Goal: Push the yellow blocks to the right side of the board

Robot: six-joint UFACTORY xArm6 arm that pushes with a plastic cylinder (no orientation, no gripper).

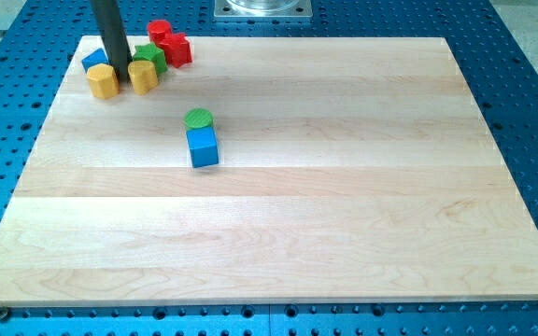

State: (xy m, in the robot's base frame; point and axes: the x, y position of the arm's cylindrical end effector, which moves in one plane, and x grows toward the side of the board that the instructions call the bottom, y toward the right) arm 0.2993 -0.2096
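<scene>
Two yellow blocks lie near the board's top left: one hexagonal yellow block (103, 81) and a rounded yellow block (143, 75) to its right. My tip (120, 71) stands between them, close to both. Behind it a blue block (93, 60) is partly hidden by the rod. A green block (150, 57) sits just above the right yellow block.
A red cylinder (160, 31) and a red block (176, 49) lie at the top left by the green block. A green cylinder (198, 119) touches a blue cube (203, 147) left of the board's middle. The wooden board (344, 187) lies on a blue perforated table.
</scene>
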